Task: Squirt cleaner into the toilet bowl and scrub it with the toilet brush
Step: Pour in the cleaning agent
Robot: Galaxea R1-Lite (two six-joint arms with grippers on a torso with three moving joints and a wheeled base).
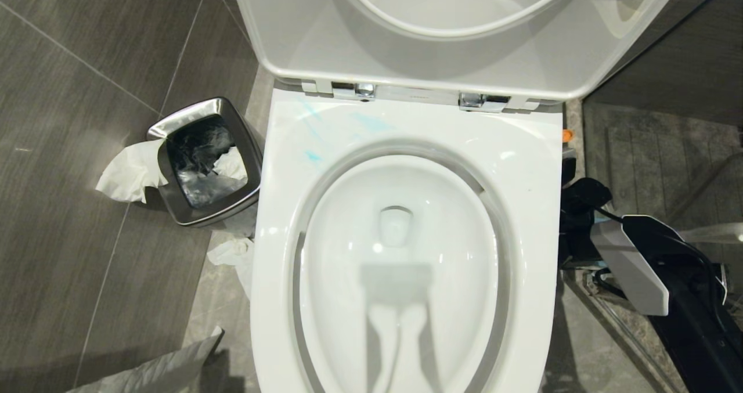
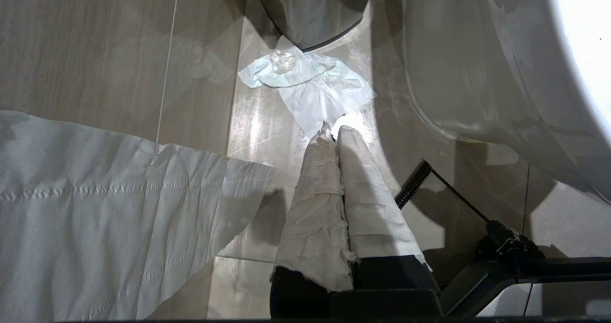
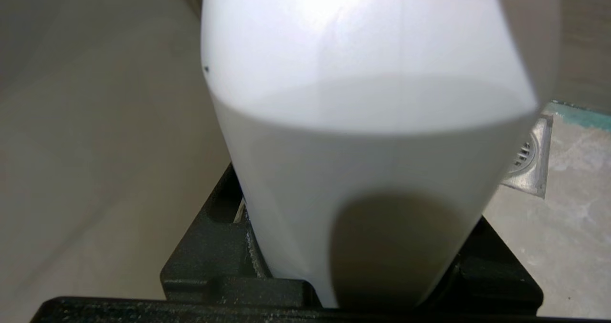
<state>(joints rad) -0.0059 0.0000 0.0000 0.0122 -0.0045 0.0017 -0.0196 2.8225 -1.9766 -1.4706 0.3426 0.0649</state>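
Note:
The toilet bowl fills the middle of the head view, its seat and lid raised. Turquoise cleaner shows as pale smears on the back left of the rim. The toilet brush is out of view. My right arm reaches down beside the bowl's right side. In the right wrist view a smooth white rounded container fills the gap of my right gripper, pressed between the black jaw bases; the fingertips are hidden behind it. My left gripper, its fingers wrapped in white, is shut and empty, low over the floor left of the bowl.
A steel waste bin with a black liner stands left of the toilet, tissue hanging over its edge. More tissue lies on the floor by the bowl's base. A large paper sheet hangs beside the left gripper. A floor drain is at the right.

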